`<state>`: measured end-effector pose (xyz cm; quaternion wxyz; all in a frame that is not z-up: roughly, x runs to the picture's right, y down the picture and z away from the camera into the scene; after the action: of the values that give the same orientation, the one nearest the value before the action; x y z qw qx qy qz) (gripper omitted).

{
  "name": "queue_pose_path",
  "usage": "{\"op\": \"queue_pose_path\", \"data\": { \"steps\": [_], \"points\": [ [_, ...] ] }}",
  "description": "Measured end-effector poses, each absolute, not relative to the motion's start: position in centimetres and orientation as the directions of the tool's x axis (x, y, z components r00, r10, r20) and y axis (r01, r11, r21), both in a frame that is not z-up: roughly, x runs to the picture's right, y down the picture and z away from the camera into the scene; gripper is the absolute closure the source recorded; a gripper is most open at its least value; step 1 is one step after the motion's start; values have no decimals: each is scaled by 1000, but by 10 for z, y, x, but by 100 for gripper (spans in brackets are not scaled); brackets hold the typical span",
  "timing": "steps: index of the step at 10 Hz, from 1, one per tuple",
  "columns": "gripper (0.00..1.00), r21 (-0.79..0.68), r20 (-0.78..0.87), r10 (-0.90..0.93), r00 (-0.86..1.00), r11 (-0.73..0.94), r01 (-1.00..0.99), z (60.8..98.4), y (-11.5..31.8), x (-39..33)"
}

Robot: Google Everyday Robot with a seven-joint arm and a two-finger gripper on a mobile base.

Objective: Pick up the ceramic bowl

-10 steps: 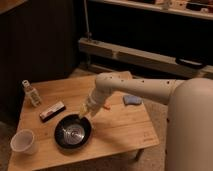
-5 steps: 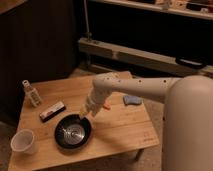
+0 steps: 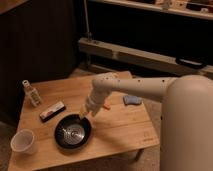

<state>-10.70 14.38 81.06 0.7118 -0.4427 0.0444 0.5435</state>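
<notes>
Claw (image 3: 83, 116): low at the far-right rim of the ceramic bowl (image 3: 70, 134); part open. Bowl on the front-left part of the wooden desk (image 3: 120, 127), near a white cup (image 3: 23, 141). Probably heavy, stiff, glossy and so slippery, breakable; best pinched across the rim.

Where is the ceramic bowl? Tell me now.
In the camera view the ceramic bowl sits on the wooden table, right of the white cup, with the gripper at its far-right rim.
</notes>
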Motion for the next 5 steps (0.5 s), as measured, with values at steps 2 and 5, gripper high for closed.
{"op": "queue_pose_path", "data": {
  "steps": [2, 5],
  "points": [
    [44, -571, -567, 717, 406, 13, -821, 827, 151, -107],
    [44, -560, -585, 709, 393, -2, -829, 837, 156, -102]
  ]
}}
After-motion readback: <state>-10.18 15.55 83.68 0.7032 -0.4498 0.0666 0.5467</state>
